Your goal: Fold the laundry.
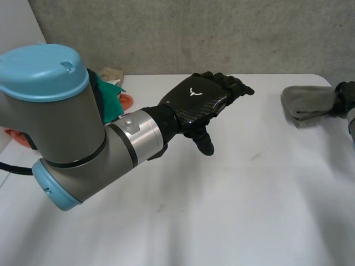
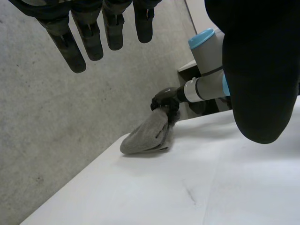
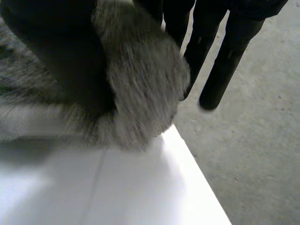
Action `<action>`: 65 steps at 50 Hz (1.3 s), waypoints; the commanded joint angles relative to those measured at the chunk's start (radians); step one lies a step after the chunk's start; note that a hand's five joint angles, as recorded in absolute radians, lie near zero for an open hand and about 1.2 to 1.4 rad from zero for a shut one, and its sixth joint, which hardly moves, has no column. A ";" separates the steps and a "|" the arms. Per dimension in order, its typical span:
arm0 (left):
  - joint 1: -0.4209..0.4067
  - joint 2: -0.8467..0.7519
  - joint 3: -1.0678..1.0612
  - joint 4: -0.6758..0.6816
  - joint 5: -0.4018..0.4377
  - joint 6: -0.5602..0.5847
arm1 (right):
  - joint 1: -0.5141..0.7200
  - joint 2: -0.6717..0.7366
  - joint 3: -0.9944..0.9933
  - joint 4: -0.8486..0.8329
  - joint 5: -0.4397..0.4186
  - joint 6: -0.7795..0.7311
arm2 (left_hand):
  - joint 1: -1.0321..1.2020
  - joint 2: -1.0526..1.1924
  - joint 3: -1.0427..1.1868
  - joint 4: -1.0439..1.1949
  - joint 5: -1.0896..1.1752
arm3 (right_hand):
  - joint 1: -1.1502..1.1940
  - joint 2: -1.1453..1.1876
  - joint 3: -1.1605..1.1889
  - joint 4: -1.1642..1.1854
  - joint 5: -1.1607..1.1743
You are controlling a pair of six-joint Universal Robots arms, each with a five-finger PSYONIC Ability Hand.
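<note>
From behind the arms, the left hand (image 1: 197,100) hangs above the middle of the table (image 1: 249,194). Its fingers are stretched out almost straight, the thumb points down, and it holds nothing. The grey cloth (image 1: 308,104) lies bunched near the table's far right corner, and the right hand (image 1: 346,95) is closed on its right end. Behind the left arm (image 1: 61,127), at the far left of the table, sits a pile (image 1: 111,91) of green, orange and beige clothes.

Along the left palm, the fingers (image 2: 89,40) hang loose and apart, and the thumb (image 2: 262,70) is well clear of them, with nothing between. Beyond them, well apart across the table, the right hand has its fingers wrapped round one end of the cloth. The cloth's other end rests on the table by the edge.

Along the right palm, the cloth fills the space under the hand. The thumb (image 3: 61,56) lies across its near side, and the fingers (image 3: 225,61) run straight down its far side, so the cloth is pinched between them. It sits right at the table's edge, with the floor (image 3: 253,154) below.
</note>
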 commanded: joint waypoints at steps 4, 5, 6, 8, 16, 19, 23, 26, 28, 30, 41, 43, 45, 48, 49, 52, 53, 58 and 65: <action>0.001 -0.008 0.001 0.003 0.000 -0.001 | -0.031 0.003 -0.002 0.003 0.107 -0.150 | 0.031 0.000 -0.002 0.008 -0.013 | -0.471 -0.597 -0.612 -0.630 -0.622; 0.001 -0.008 0.001 0.001 0.000 -0.001 | -0.031 0.003 0.003 0.001 0.115 -0.167 | 0.031 0.000 -0.002 0.008 -0.013 | -0.471 -0.597 -0.612 -0.630 -0.622; 0.000 -0.009 0.001 0.001 0.000 -0.001 | -0.031 0.003 0.004 0.000 0.121 -0.180 | 0.031 0.000 -0.002 0.008 -0.013 | -0.471 -0.597 -0.612 -0.630 -0.622; 0.001 -0.009 0.001 0.001 0.000 -0.001 | -0.027 0.002 0.013 -0.006 0.127 -0.195 | 0.031 0.000 -0.002 0.008 -0.013 | -0.471 -0.597 -0.612 -0.630 -0.622; 0.003 -0.006 -0.002 0.000 -0.001 -0.001 | -0.011 -0.196 0.260 -0.114 0.130 -0.188 | 0.031 0.000 -0.002 0.008 -0.013 | -0.471 -0.597 -0.612 -0.630 -0.622; 0.003 -0.001 -0.003 -0.003 -0.002 -0.001 | -0.007 -0.320 0.428 -0.210 0.126 -0.200 | 0.031 0.000 -0.002 0.008 -0.013 | -0.471 -0.597 -0.612 -0.630 -0.622; 0.006 0.008 -0.012 -0.003 -0.011 -0.001 | -0.008 -0.485 0.657 -0.317 0.104 -0.209 | 0.031 0.000 -0.002 0.008 -0.013 | -0.471 -0.597 -0.612 -0.630 -0.622; 0.007 0.014 -0.012 -0.003 -0.024 -0.001 | -0.001 -0.569 0.778 -0.385 0.088 -0.226 | 0.031 0.000 -0.002 0.008 -0.013 | -0.471 -0.597 -0.612 -0.630 -0.622; 0.012 0.028 -0.011 0.003 -0.047 -0.001 | 0.034 -0.650 0.897 -0.444 0.071 -0.243 | 0.031 0.000 -0.002 0.008 -0.013 | -0.471 -0.597 -0.612 -0.630 -0.622; 0.018 0.040 -0.008 0.006 -0.073 -0.002 | 0.068 -0.705 0.972 -0.482 0.051 -0.249 | 0.031 0.000 -0.002 0.008 -0.013 | -0.471 -0.597 -0.612 -0.630 -0.622; 0.245 0.091 0.053 0.004 -0.379 0.025 | 0.194 -1.044 1.424 -0.560 -0.334 -0.361 | 0.031 0.000 -0.002 0.008 -0.013 | -0.471 -0.597 -0.612 -0.630 -0.622; 0.333 0.072 0.058 0.007 -0.405 0.062 | 0.217 -1.086 1.481 -0.505 -0.389 -0.413 | 0.034 0.003 0.001 0.011 -0.010 | -0.471 -0.597 -0.612 -0.630 -0.622; 0.383 0.046 0.063 0.007 -0.403 0.100 | 0.231 -1.100 1.503 -0.459 -0.393 -0.439 | 0.037 0.006 0.004 0.014 -0.007 | -0.471 -0.597 -0.612 -0.630 -0.622; 0.484 -0.047 0.093 0.018 -0.402 0.218 | 0.258 -1.113 1.530 -0.373 -0.380 -0.482 | 0.048 0.018 0.016 0.025 0.004 | -0.471 -0.597 -0.612 -0.630 -0.622; 0.506 -0.078 0.109 0.027 -0.402 0.252 | 0.265 -1.115 1.534 -0.356 -0.376 -0.488 | 0.048 0.018 0.016 0.025 0.004 | -0.471 -0.597 -0.612 -0.630 -0.622; 0.572 -0.223 0.185 0.093 -0.399 0.373 | 0.275 -1.109 1.546 -0.310 -0.356 -0.504 | 0.054 0.024 0.022 0.031 0.010 | -0.471 -0.597 -0.612 -0.630 -0.622; 0.584 -0.254 0.201 0.108 -0.397 0.389 | 0.272 -1.109 1.552 -0.301 -0.351 -0.504 | 0.054 0.024 0.022 0.031 0.010 | -0.471 -0.597 -0.612 -0.630 -0.622; 0.658 -0.458 0.329 0.165 -0.336 0.442 | 0.269 -1.106 1.573 -0.300 -0.347 -0.504 | 0.072 0.041 0.039 0.049 0.028 | -0.471 -0.597 -0.612 -0.630 -0.622; 0.696 -0.673 0.512 0.168 -0.255 0.450 | 0.265 -1.103 1.604 -0.303 -0.348 -0.505 | 0.983 0.952 0.950 0.960 0.939 | -0.471 -0.597 -0.612 -0.630 -0.622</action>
